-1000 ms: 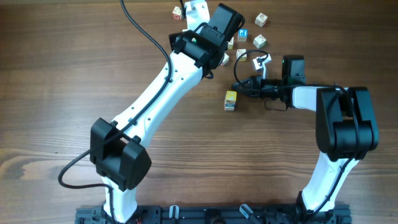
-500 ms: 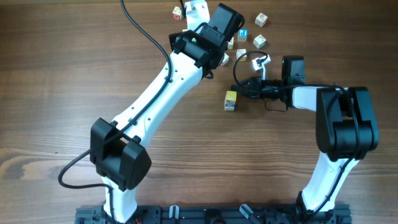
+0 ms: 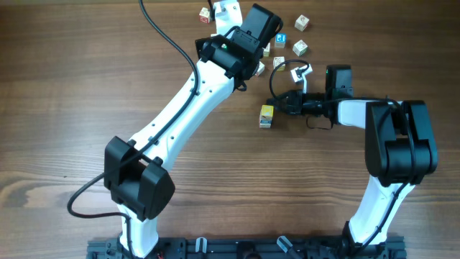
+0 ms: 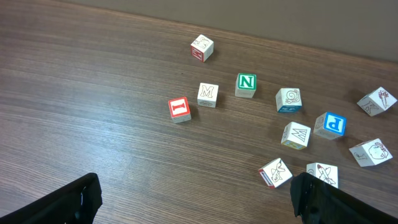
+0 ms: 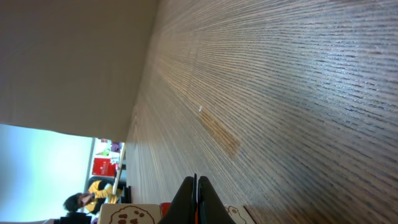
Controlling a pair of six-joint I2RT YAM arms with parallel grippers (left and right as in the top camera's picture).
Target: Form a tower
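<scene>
The tower [image 3: 267,116] is a short stack of pale cubes with a yellow face, standing at mid-table. My right gripper [image 3: 279,103] lies sideways just right of it, shut, with nothing between its fingers. In the right wrist view the shut fingertips [image 5: 196,190] point along the table. Pale cube faces, one with a cookie drawing [image 5: 127,214], show behind them; I cannot tell if they touch. My left gripper [image 4: 196,193] hovers open over the far table, nothing between its fingers [image 4: 78,199]. Loose letter cubes lie ahead of it.
Several loose cubes are scattered at the far side: a red I [image 4: 179,108], an M [image 4: 208,94], a green N [image 4: 246,84], a blue P [image 4: 329,124]. Another cube [image 4: 275,172] lies close to the left gripper's right finger. A black cable [image 3: 276,80] loops above the right gripper.
</scene>
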